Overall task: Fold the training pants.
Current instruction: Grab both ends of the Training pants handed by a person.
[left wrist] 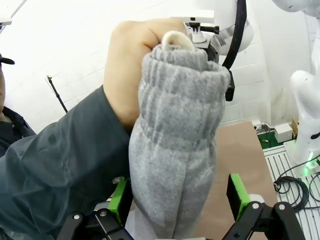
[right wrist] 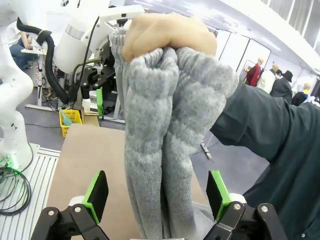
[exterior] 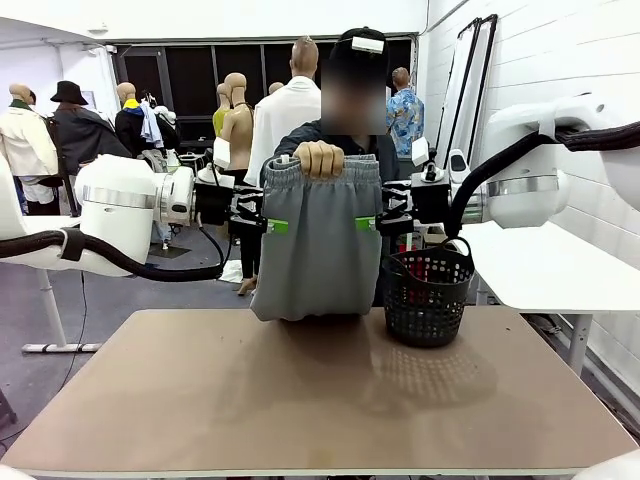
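Observation:
A person's hand [exterior: 320, 158] holds the light-grey training pants [exterior: 318, 255] up by the gathered waistband, above the far edge of the table; the fabric hangs down folded. My left gripper [exterior: 272, 224] stands open at the pants' left edge and my right gripper [exterior: 368, 222] stands open at the right edge. In the left wrist view the pants [left wrist: 175, 150] hang between the green pads [left wrist: 238, 195] of my left gripper [left wrist: 178, 197], with a gap on each side. My right gripper [right wrist: 157, 195] also straddles the pants [right wrist: 165, 125], below the hand [right wrist: 165, 35].
A black mesh basket [exterior: 428, 295] stands on the brown table [exterior: 300, 400] at the far right, just under my right gripper. A white side table [exterior: 550, 265] stands to the right. The person stands at the table's far side, right behind the pants.

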Controlling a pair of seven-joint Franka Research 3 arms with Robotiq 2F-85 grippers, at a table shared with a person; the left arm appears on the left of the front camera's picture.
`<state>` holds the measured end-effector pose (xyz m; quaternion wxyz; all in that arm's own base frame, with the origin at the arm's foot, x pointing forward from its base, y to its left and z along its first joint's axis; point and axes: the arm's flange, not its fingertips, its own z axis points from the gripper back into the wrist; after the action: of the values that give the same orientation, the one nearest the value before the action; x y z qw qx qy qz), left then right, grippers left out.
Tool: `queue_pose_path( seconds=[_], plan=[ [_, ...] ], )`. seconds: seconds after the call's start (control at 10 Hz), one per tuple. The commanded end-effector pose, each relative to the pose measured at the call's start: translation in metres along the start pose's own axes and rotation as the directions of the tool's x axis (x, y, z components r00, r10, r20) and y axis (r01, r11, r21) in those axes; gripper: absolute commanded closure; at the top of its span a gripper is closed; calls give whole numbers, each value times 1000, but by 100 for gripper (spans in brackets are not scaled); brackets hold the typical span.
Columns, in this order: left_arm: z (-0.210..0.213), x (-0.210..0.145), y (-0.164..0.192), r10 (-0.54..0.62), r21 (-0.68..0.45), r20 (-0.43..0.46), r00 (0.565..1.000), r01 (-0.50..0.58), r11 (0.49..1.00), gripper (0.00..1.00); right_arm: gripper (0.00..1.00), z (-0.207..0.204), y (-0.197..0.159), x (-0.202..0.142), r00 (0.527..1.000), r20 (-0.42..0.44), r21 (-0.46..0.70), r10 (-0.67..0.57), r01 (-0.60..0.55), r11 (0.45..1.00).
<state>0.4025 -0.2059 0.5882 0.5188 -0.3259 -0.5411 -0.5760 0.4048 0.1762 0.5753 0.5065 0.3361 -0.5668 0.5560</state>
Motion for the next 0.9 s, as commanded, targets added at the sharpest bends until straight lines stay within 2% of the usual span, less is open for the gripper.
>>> queue_pose_path(
  seconds=[0.0,0.8],
  plan=[
    [-2,6,1,-2,24,42,999,1,1000,0,0,-7,-5,-2,999,53,12,6,-6,1000],
    [-11,3,5,25,46,98,995,-29,998,0,0,-11,-14,-3,991,135,50,-21,14,999]
  ],
)
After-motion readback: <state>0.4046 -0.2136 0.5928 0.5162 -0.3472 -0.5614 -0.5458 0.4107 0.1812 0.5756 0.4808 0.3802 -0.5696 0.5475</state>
